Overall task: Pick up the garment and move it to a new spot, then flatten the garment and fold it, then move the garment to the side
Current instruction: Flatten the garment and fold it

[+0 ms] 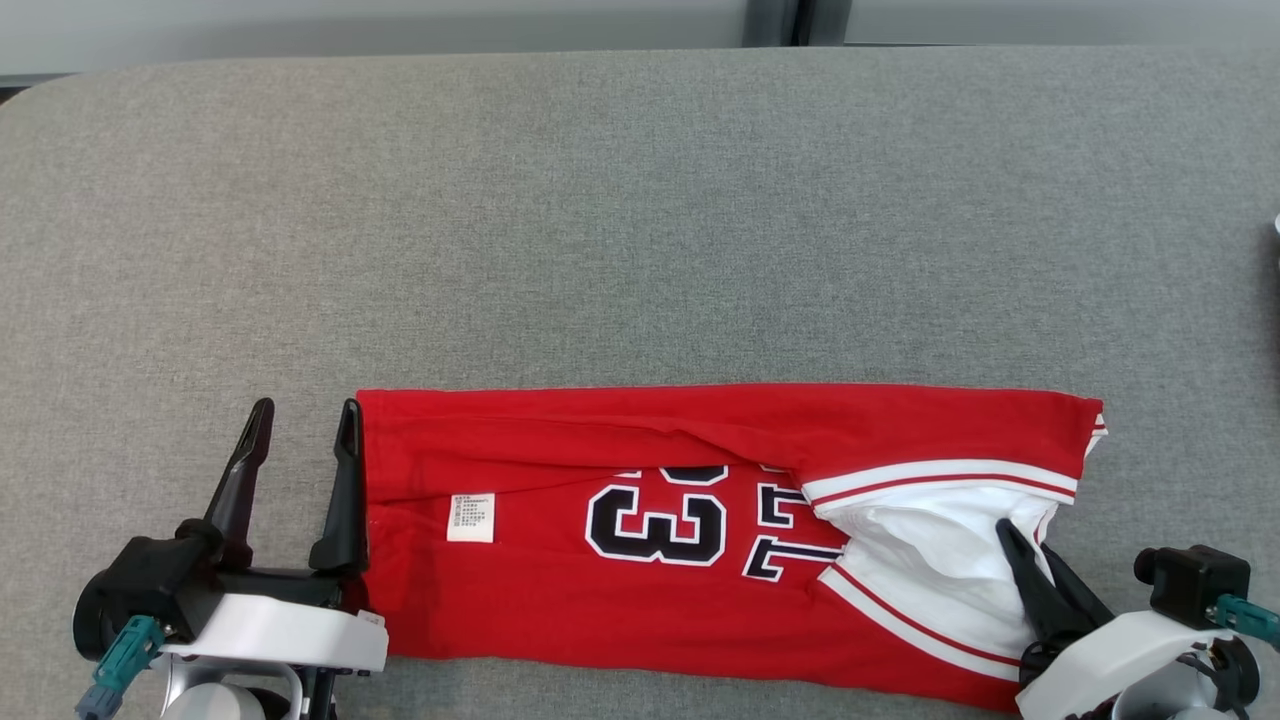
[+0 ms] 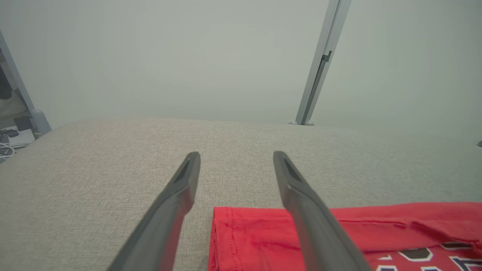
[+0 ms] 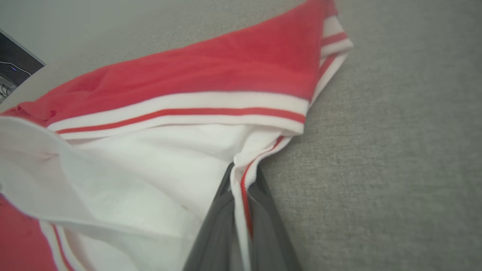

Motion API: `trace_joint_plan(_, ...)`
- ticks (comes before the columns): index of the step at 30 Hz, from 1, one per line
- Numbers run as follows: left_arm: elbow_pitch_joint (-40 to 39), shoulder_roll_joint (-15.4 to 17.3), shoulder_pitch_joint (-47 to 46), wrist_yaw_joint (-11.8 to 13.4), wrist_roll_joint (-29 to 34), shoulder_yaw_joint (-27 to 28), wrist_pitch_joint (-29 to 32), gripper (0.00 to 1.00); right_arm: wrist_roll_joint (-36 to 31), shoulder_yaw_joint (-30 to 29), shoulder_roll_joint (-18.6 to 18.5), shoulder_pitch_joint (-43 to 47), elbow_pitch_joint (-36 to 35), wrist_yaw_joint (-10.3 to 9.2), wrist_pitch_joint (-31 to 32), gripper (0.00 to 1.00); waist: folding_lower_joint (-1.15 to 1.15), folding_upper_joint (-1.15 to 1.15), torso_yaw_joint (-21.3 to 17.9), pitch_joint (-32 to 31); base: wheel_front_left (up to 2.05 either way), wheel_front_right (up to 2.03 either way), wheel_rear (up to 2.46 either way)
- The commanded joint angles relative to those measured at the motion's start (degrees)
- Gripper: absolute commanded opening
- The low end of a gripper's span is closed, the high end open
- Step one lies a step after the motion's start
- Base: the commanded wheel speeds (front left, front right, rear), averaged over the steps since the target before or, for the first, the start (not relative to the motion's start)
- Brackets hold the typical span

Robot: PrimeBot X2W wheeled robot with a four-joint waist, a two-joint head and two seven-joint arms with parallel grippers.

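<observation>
The garment (image 1: 640, 560) is a red jersey with white-and-red trim and black numbers, folded into a long strip near the front edge of the grey surface. My right gripper (image 1: 1022, 535) is shut on the striped white edge (image 3: 241, 177) at the garment's right end, with the trim pinched between its dark fingers (image 3: 263, 210). At the garment's left end my left gripper (image 1: 305, 418) stands open, its right finger (image 2: 301, 195) over the red hem (image 2: 241, 237) and its left finger (image 2: 177, 195) over bare fabric surface. Nothing lies between the left fingers but the hem's corner below them.
The grey upholstered surface (image 1: 640, 220) stretches wide behind and to both sides of the garment. A pale wall and a grey vertical post (image 2: 320, 64) stand beyond its far edge. Cables and a frame leg (image 2: 22, 113) sit off the far left corner.
</observation>
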Motion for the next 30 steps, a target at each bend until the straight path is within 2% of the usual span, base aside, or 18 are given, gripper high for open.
trace_joint_plan(1,-0.3,0.0,-0.5,-0.1,0.4,0.4,-0.3,1.00,0.4,0.4,-0.4,1.5,2.8,-0.43,1.1,0.00,0.00,0.00,-0.2,0.1,0.00,0.00,0.00)
trace_joint_plan(17,-0.2,-0.1,0.5,-0.1,0.4,0.7,-0.3,1.00,1.7,-9.0,-9.7,1.9,2.1,-0.33,-2.1,0.00,0.00,0.00,-2.0,-1.0,0.00,0.00,0.00)
trace_joint_plan(23,-0.2,0.1,0.9,-0.1,0.3,0.7,-0.3,1.00,1.9,-6.7,-9.6,2.7,-6.6,-0.20,0.6,0.00,0.00,0.00,-2.4,-2.0,0.00,0.00,0.00)
trace_joint_plan(30,-0.3,0.3,1.7,0.1,0.2,0.3,0.0,1.00,6.2,-3.4,-8.5,4.6,-20.5,-0.20,7.9,0.00,0.00,0.00,-2.8,-3.4,0.00,0.00,0.00)
